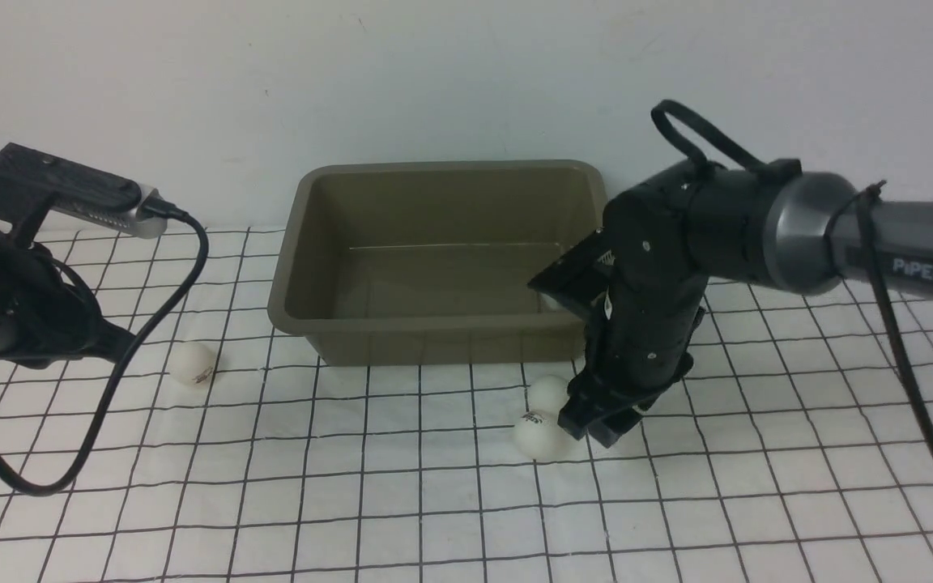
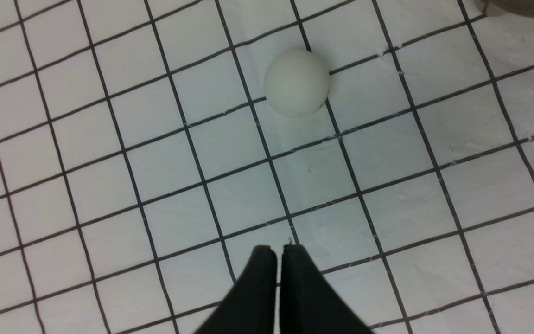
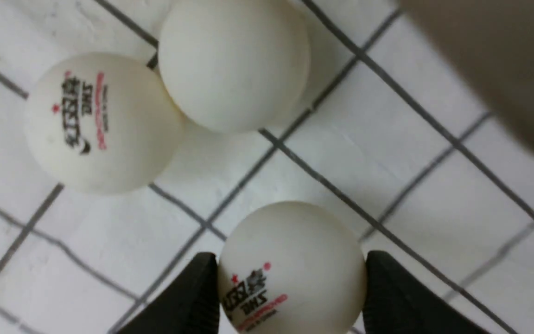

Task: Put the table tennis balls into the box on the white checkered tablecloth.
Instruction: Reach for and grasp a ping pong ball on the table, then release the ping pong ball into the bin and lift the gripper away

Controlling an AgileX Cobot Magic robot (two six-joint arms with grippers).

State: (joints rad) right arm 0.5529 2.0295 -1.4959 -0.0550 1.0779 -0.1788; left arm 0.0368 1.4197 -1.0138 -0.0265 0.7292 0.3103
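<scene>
Gripping ball [image 3: 290,246], right gripper [image 3: 292,262] near box [image 1: 434,328] front-right corner.

The right end effector [image 3: 292,283] grips one ball [image 3: 290,246]; a printed ball [image 3: 100,123] touches a plain ball [image 3: 232,65].

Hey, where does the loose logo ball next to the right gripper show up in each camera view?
Front view: the loose logo ball lies right of centre, just left of the right gripper.
Left wrist view: not in it; the single ball there is another one.
Right wrist view: the loose logo ball sits beside the plain ball, beyond the gripped ball.
Shared landmark: the box, edging into both wrist views.
</scene>
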